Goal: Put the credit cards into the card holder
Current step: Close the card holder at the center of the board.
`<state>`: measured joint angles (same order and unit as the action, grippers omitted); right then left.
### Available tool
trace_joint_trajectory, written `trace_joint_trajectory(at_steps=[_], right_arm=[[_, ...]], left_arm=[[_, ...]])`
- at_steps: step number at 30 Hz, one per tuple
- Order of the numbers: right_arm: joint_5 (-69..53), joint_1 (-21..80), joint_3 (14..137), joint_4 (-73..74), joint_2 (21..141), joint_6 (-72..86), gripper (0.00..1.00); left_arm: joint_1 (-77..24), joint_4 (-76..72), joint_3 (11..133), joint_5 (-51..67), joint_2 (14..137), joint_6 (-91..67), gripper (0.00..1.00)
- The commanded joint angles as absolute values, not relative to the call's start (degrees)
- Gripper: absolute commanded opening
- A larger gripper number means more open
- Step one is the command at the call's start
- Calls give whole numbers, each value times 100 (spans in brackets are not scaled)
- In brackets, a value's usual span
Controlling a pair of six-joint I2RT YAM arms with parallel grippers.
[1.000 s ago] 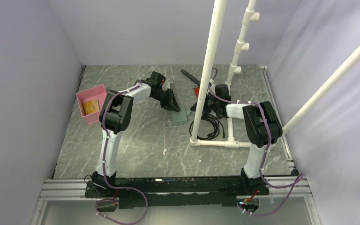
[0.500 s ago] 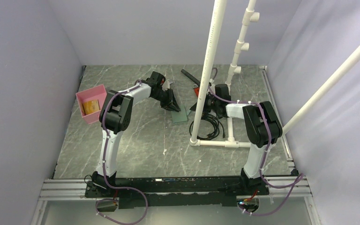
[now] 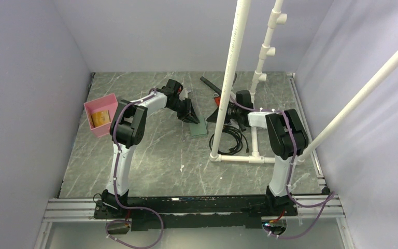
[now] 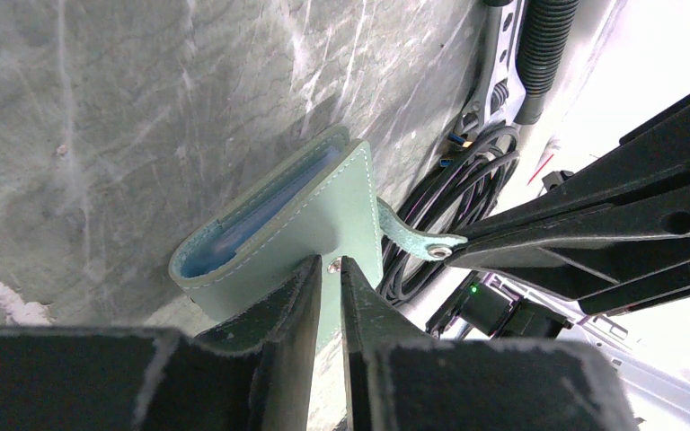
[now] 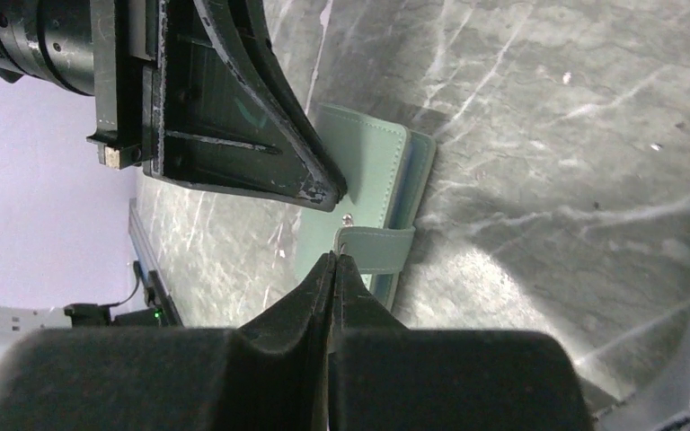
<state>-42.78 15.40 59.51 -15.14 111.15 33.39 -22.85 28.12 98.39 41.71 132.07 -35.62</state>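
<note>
Top external view: both arms rise from their bases at the bottom edge, fold at the elbow and reach inward. The left gripper (image 3: 192, 118) and right gripper (image 3: 212, 119) meet nose to nose over the card holder (image 3: 198, 129), which lies on the table (image 3: 150, 161) near the frame's centre. Left wrist view — its fingers (image 4: 292, 301) are drawn almost together with a thin slit between them, tips pressing on the green cover beside the snap stud and pinching nothing. Right wrist view shows that pincer clamped on the end of the closure tab (image 5: 375, 249).

An orange-tan credit card (image 3: 101, 119) sits in the pink tray (image 3: 94, 108) at the left, well apart. A white pipe (image 3: 230, 78) stands just right of the right gripper, and a black cable coil (image 3: 230, 140) lies just beside the holder — the widest stretch of table lies toward the lower left.
</note>
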Motion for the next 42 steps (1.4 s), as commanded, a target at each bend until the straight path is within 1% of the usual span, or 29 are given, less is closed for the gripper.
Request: trace_joint_trajectory(at_steps=[1,5,14,20,23,35,36,37,42], right_arm=[[-4772,1636,6410,-1468,11290,3194,0],[-4854,1758,6665,-1121,11468,3079,0],[-4815,1919,7129,-326,11813,2737,0],[-4733,1936,7220,-130,11948,2666,0],[-4566,1977,7351,158,12016,2522,0],[-3996,2025,7358,330,11919,2466,0],[-3946,2034,7379,397,11902,2429,0],[-3820,2057,7390,477,11883,2370,0],[-3427,2105,7438,712,11768,2209,0]], left_arm=[[-2312,2937,9724,3868,13336,-3490,22],[-2312,2877,9665,3851,13311,-3530,22],[-2283,2723,9505,3805,13190,-3639,18],[-2259,2651,9490,3834,13161,-3689,18],[-2259,2666,9496,3845,13174,-3681,18],[-2259,2645,9492,3865,13171,-3686,17],[-2259,2632,9492,3886,12766,-3684,17],[-2259,2633,9499,3888,13136,-3692,17],[-2259,2634,9492,3873,13172,-3690,17]])
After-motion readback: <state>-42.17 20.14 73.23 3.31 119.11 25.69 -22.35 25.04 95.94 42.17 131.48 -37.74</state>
